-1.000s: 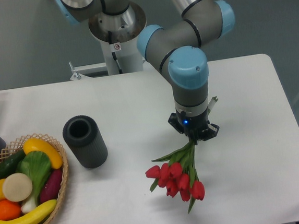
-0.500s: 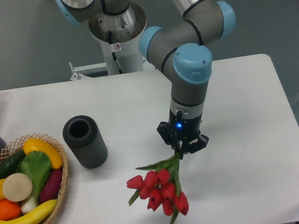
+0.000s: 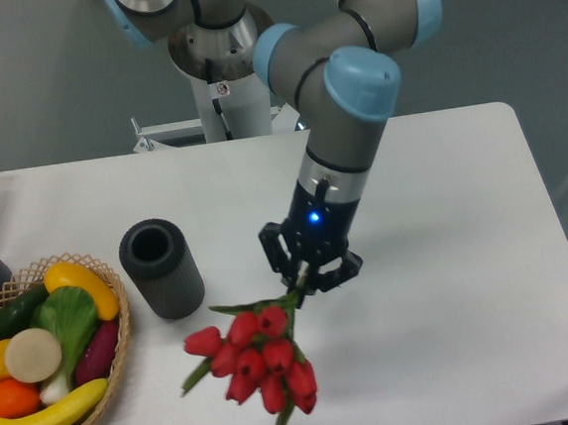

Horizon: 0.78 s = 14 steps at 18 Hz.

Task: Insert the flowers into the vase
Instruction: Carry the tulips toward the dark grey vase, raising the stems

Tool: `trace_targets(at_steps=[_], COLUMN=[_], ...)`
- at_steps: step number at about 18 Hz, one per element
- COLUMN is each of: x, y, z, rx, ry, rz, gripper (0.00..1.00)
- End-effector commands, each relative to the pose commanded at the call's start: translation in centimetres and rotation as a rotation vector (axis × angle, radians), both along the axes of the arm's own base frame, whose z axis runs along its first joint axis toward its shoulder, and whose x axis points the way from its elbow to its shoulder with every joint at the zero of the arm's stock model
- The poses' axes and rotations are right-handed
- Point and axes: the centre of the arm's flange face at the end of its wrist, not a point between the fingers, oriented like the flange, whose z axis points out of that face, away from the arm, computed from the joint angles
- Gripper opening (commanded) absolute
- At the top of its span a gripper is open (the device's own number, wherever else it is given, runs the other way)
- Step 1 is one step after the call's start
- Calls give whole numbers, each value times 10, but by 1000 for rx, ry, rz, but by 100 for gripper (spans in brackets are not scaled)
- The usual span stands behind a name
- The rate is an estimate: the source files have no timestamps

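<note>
Overhead, the arm (image 3: 341, 128) reaches down from its base at the back of the worktop (image 3: 463, 207), its last segment tilted so that the wrist leans toward the left and front. At its lower end the hand (image 3: 305, 282) points downward, with a small blue light glowing on the wrist above it. The hand is clenched on the green stems of the flowers (image 3: 257, 359), so the bunch is held out sideways, red heads fanned out toward the front edge of the worktop. Nothing shows for certain whether the heads touch the surface. The vase (image 3: 161, 268) stands upright to the left of the bunch, near it but apart, its round mouth open upward. Further left sits a basket (image 3: 118, 361) of toy fruit and vegetables.
</note>
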Motion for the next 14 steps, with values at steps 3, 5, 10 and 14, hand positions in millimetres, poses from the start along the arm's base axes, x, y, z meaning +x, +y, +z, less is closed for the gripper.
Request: trace_targets(at_steps=[3, 5, 10, 14], x=[12, 22, 47, 71], y=[0, -4, -22, -34], z=[-5, -13, 16, 44], rx=[121, 188, 252, 360], ry=[-43, -48, -37, -79], rz=[-7, -35, -58, -115], gripper=[0, 0, 0, 0])
